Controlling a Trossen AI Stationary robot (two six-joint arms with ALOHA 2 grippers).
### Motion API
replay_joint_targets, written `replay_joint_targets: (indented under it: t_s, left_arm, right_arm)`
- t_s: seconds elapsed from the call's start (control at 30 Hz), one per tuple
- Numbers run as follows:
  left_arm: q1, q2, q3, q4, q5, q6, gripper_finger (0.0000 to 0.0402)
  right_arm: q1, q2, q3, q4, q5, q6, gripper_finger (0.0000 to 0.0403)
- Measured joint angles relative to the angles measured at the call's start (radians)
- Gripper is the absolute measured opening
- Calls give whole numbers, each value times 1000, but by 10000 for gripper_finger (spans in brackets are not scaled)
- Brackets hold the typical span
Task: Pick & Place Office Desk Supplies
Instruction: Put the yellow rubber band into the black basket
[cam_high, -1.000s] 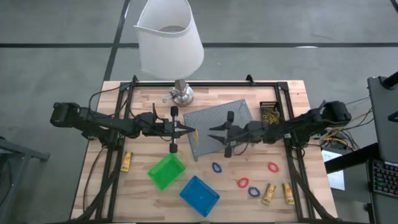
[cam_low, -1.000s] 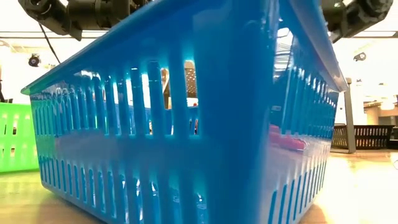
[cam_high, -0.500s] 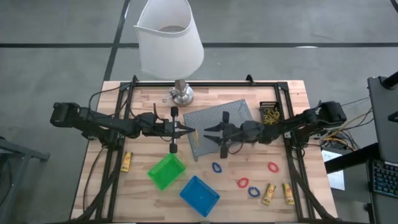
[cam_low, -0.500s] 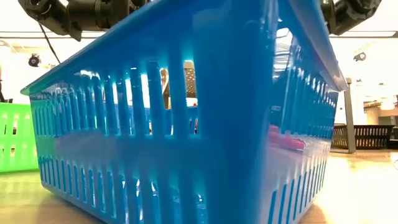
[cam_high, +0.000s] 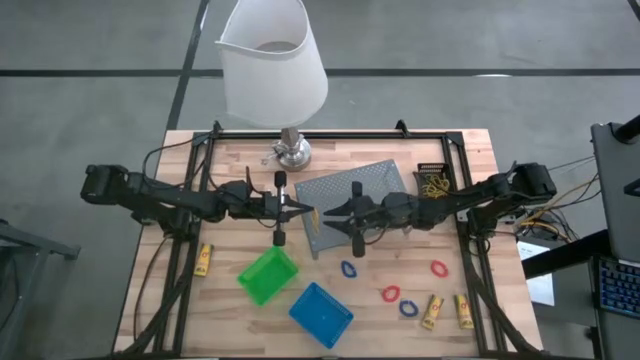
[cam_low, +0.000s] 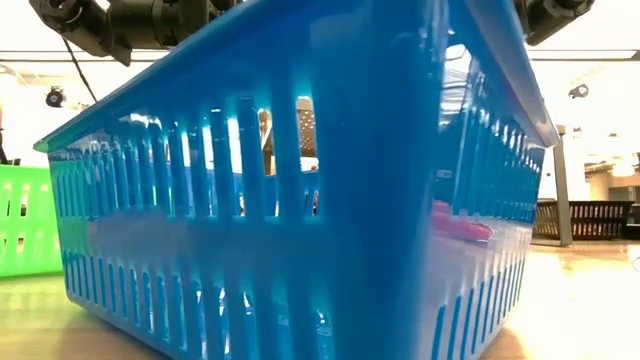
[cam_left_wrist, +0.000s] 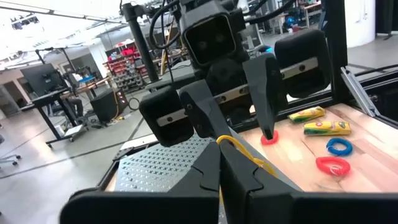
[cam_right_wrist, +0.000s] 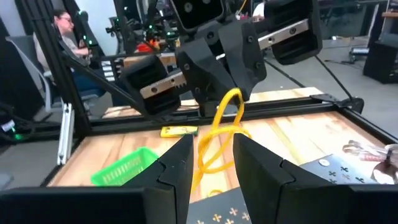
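My left gripper (cam_high: 305, 212) is shut on a thin yellow rubber band (cam_right_wrist: 219, 134) above the near left corner of the grey mesh tray (cam_high: 360, 190). My right gripper (cam_high: 333, 214) faces it from the table's right, level and open. Its two fingers (cam_right_wrist: 179, 163) stand just short of the band's hanging loop. Red and blue loops (cam_high: 391, 294) and yellow sticks (cam_high: 432, 311) lie on the table's near right. A green bin (cam_high: 267, 275) and a blue bin (cam_high: 321, 313) stand near the front. My left gripper pinches one end of the rubber band's loop (cam_left_wrist: 225, 142) between its two shut fingertips, coming level from the table's left. The rest of the band sticks out and droops past the tips, slack and clear of the table. My right gripper's fingers do not touch the band.
A white-shaded lamp (cam_high: 272, 60) stands at the table's far edge. A black bin (cam_high: 434, 183) with more yellow bands sits to the right of the tray. Another yellow stick (cam_high: 204, 259) lies at the near left. The blue bin (cam_low: 300, 200) fills the low view.
My right gripper has moved toward the table's left, closer to my left gripper and the band, and has rolled about its own axis. Its fingers stay the same distance apart. My left gripper has kept still with the band.
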Motion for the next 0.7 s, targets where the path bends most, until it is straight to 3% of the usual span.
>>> replay_joint_targets:
  t_s: [0.7]
  left_arm:
    - [0,0,0,3,0,15,1]
  right_arm:
    - [-21,57,26,4,-6,127,111]
